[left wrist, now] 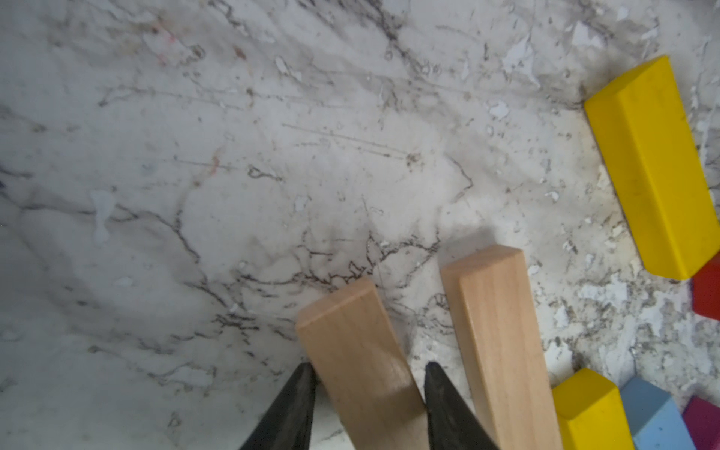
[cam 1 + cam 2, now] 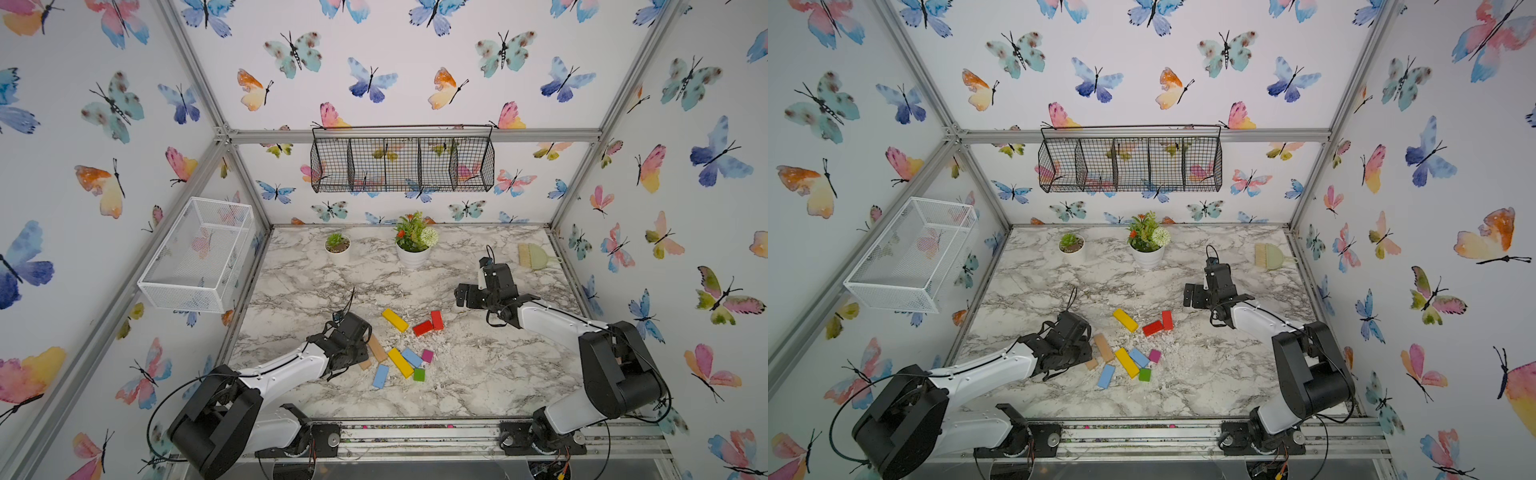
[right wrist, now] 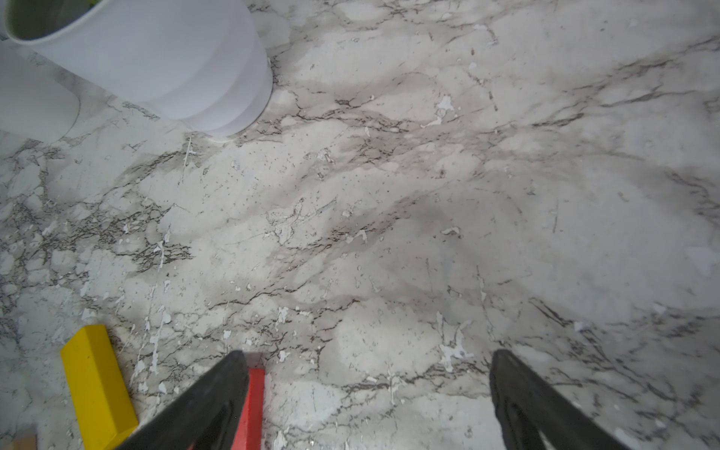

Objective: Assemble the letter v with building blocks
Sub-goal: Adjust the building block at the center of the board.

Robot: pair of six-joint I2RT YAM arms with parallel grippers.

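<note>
My left pincer (image 1: 368,368), closed partway, is closing on the long sides of one tan block (image 1: 350,335), just beside a second tan block (image 1: 498,331) on the marble tabletop (image 1: 195,156). I judge it best to lift straight up without nudging that neighbour, then carry the block toward the green cube (image 2: 419,374), where the other building blocks (image 2: 400,362) lie scattered with no V formed. My right pincer (image 3: 369,352) gapes wide over bare marble, holding nothing.

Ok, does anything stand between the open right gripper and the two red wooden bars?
Nothing visible does. In a top view only bare marble tabletop lies between the right gripper and the two red wooden bars; the long yellow wooden bar sits beyond them, off the path.
</note>
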